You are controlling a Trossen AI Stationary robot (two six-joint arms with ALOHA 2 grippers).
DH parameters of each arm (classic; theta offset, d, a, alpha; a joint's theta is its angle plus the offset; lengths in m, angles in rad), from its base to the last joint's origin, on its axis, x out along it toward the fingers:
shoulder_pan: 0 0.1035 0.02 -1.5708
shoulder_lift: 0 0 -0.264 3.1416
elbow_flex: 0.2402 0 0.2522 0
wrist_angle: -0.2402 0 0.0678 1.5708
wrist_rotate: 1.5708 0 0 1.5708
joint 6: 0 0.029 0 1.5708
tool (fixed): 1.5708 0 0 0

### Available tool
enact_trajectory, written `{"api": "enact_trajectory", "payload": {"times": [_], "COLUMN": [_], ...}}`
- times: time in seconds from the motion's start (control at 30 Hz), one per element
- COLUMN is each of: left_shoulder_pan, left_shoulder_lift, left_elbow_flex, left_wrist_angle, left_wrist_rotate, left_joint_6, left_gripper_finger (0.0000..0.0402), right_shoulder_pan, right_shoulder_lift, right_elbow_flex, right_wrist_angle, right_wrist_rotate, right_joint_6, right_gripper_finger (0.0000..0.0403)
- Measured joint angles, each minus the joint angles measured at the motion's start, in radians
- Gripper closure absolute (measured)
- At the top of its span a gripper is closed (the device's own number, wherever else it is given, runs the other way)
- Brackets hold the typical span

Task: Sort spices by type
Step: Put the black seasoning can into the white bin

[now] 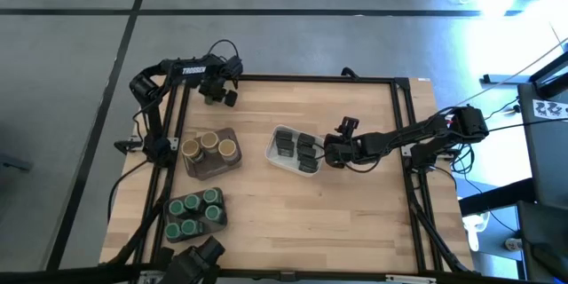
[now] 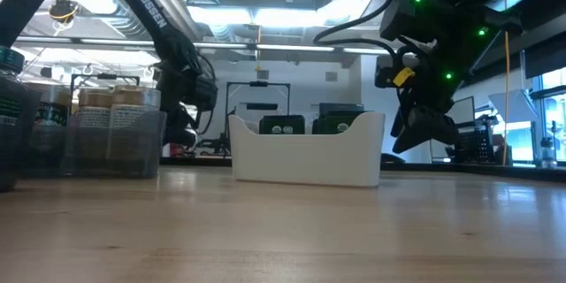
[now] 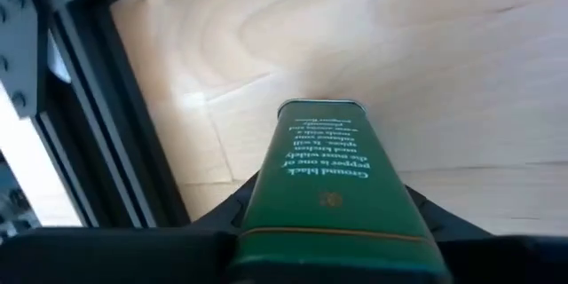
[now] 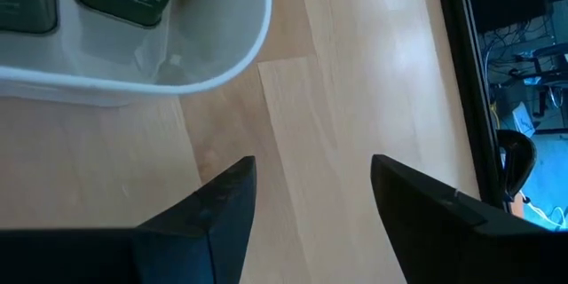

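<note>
- One tin (image 3: 324, 191) clamped in my left gripper (image 1: 222, 94), at the table's far left corner.
- Right gripper (image 4: 311, 204) parted, empty, beside the white tray (image 1: 275, 155).
- I carry the tin level to that tray's tins (image 1: 296, 146).

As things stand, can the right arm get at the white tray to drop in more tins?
Probably yes. The right pincer hangs open and empty just beside the white tray, with only bare wood between them. The dark tins inside leave some room at that near end.
</note>
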Motion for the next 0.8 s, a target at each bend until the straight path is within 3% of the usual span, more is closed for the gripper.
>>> {"api": "enact_trajectory", "payload": {"times": [0.23, 0.43, 0.8], "left_shoulder_pan": [-0.043, -0.132, -0.449], "left_shoulder_lift": [-0.016, -0.135, -0.344], "left_elbow_flex": [0.0, 0.027, 0.152], "left_wrist_angle": [0.013, 0.005, 0.045], "left_wrist_rotate": [0.01, 0.009, 0.156], "left_joint_6": [0.059, 0.077, 0.238], "left_gripper_finger": [0.0285, 0.0285, 0.0283], "right_shoulder_pan": [0.0, 0.0, 0.0], "right_shoulder_lift": [0.0, 0.0, 0.0], "right_elbow_flex": [0.0, 0.0, 0.0], "right_wrist_angle": [0.0, 0.006, 0.035], "right_wrist_rotate": [0.0, 0.0, -0.026], "right_joint_6": [-0.006, -0.007, -0.008], "right_gripper_finger": [0.0182, 0.0182, 0.0182]}}
